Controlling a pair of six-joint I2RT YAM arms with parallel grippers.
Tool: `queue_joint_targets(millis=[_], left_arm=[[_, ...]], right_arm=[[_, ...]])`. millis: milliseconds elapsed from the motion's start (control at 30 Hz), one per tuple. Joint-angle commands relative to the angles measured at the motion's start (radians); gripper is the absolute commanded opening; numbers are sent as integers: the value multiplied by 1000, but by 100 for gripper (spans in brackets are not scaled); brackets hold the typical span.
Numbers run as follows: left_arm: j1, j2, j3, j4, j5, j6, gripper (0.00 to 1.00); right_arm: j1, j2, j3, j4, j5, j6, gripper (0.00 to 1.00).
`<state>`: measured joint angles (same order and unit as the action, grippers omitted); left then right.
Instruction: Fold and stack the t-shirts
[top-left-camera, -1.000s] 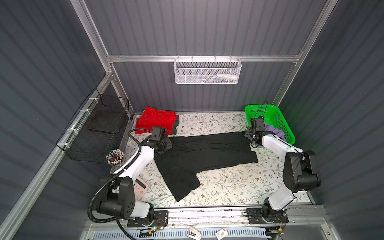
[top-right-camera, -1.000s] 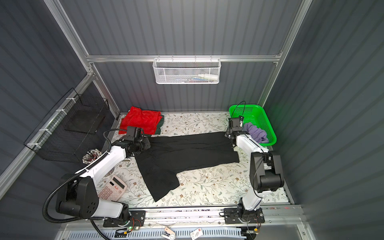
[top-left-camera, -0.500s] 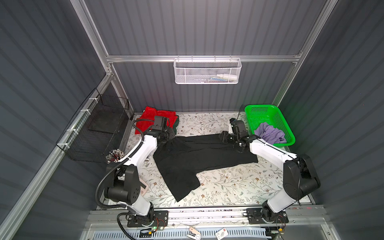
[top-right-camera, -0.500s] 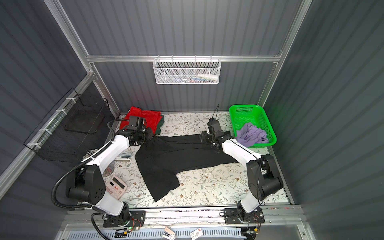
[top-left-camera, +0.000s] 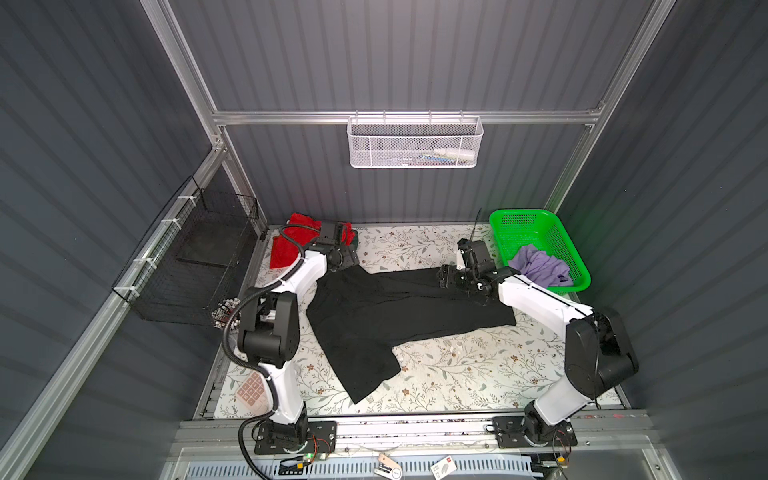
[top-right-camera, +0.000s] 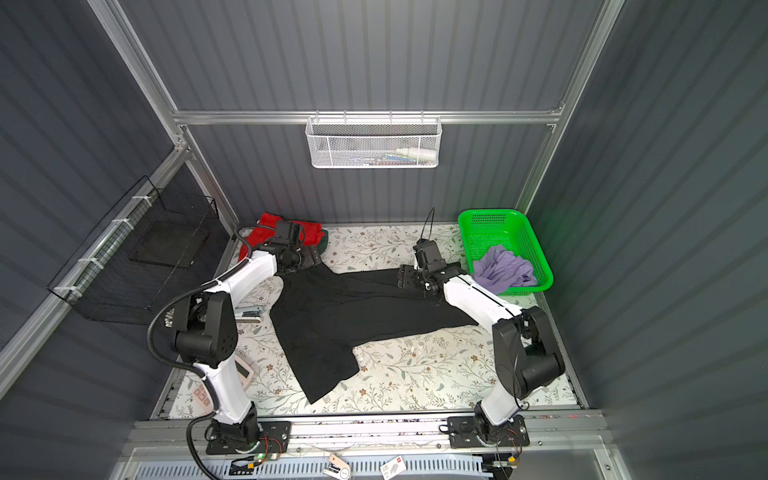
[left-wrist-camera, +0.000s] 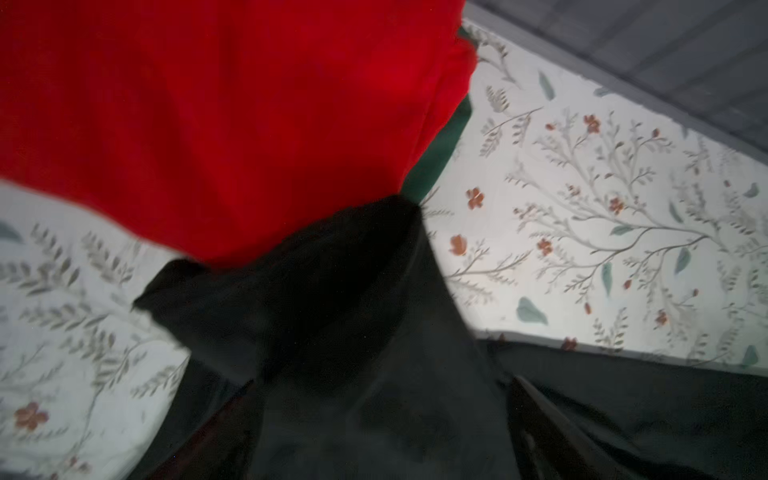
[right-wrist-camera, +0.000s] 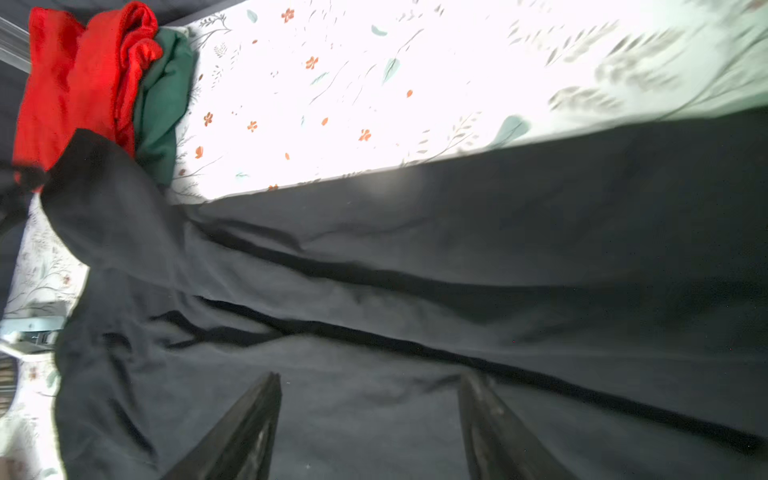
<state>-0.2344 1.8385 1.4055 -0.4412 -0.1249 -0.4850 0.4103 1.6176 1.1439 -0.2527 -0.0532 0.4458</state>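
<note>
The large black t-shirt (top-left-camera: 395, 316) (top-right-camera: 353, 320) lies spread and creased across the floral table. Its back left corner is bunched against the red t-shirt (top-left-camera: 286, 249) (left-wrist-camera: 228, 104). That red shirt lies on a dark green t-shirt (left-wrist-camera: 440, 149) (right-wrist-camera: 166, 104). My left gripper (top-left-camera: 347, 259) (left-wrist-camera: 382, 380) stands open over this bunched corner, with black cloth lying loose between its fingers. My right gripper (top-left-camera: 446, 276) (right-wrist-camera: 372, 376) is open just above the shirt's back edge, gripping nothing. The lavender t-shirt (top-left-camera: 540, 266) (top-right-camera: 503, 266) is crumpled in the green basket (top-left-camera: 519, 214).
A white wire basket (top-left-camera: 415, 143) hangs on the back wall. A black wire basket (top-left-camera: 199, 257) is fixed to the left wall. A calculator (top-left-camera: 251, 388) lies at the front left, behind the left arm's base.
The left gripper carried the black shirt's corner back toward the red shirt and opened. The right gripper slid left from the basket along the shirt's back edge and opened wider.
</note>
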Motion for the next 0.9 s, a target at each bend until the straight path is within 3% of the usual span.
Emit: queue_joint_targets(millis=[0, 233, 733, 867], left_arm=[[4, -115, -100, 36, -67, 0, 92], [4, -159, -258, 71, -77, -30, 85], [7, 29, -172, 141, -94, 0, 70], [7, 65, -148, 159, -94, 18, 61]], right_arm=[[-20, -34, 30, -57, 13, -43, 69], [-24, -38, 26, -49, -16, -20, 66], [-49, -132, -43, -48, -33, -32, 66], [-66, -155, -53, -64, -32, -35, 66]])
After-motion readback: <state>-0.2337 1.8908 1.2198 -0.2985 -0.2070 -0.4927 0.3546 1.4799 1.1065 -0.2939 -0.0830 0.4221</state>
